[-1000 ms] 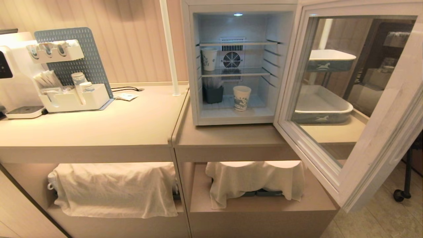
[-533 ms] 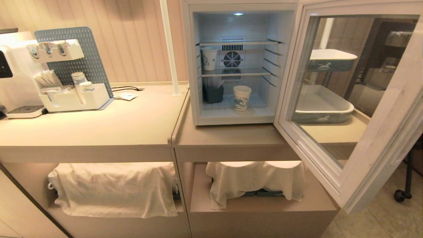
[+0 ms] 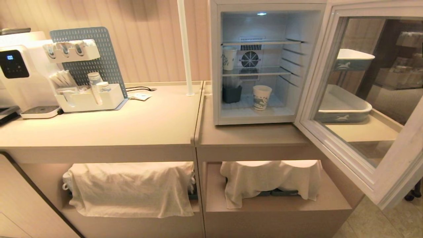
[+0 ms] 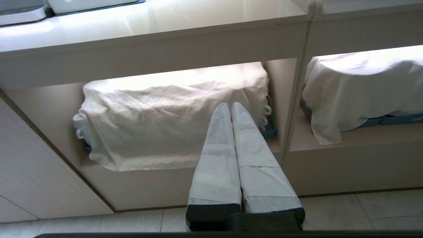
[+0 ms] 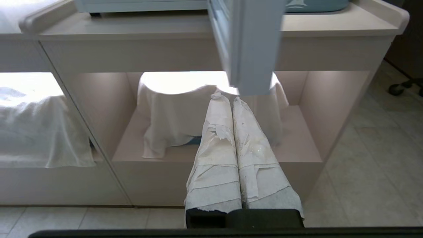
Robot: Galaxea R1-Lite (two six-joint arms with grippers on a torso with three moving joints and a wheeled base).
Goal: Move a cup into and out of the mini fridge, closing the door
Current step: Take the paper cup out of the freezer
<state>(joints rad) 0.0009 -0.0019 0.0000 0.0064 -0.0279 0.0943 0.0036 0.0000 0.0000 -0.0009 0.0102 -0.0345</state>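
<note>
**Base sidesteps, cup waits inside the open fridge**

Whole head view has slid rightward since half a second ago: the mini fridge (image 3: 264, 62) sat at upper centre, now sits upper right of centre. Everything shifted together, so the camera moved; nothing on the surface (image 3: 132, 125) was displaced.

The cup (image 3: 262, 97) stands upright on the fridge floor, toward the front, just beside a dark container (image 3: 231, 93); a second paper cup (image 3: 228, 58) sits on the middle wire shelf, left side. The door (image 3: 373, 109) is swung wide open, filling the right of the frame.

Neither arm shows in the head view. Left gripper (image 4: 230, 106) hangs low before the left cloth-covered shelf (image 4: 172, 112), jaws clenched, nothing held. Right gripper (image 5: 227, 99) hangs below the door's lower edge, in front of the right shelf, jaws clenched and empty.

Judgement: repositioning only. Cup is in, door not yet closed; the door's outer edge is the likely next reach.
</note>
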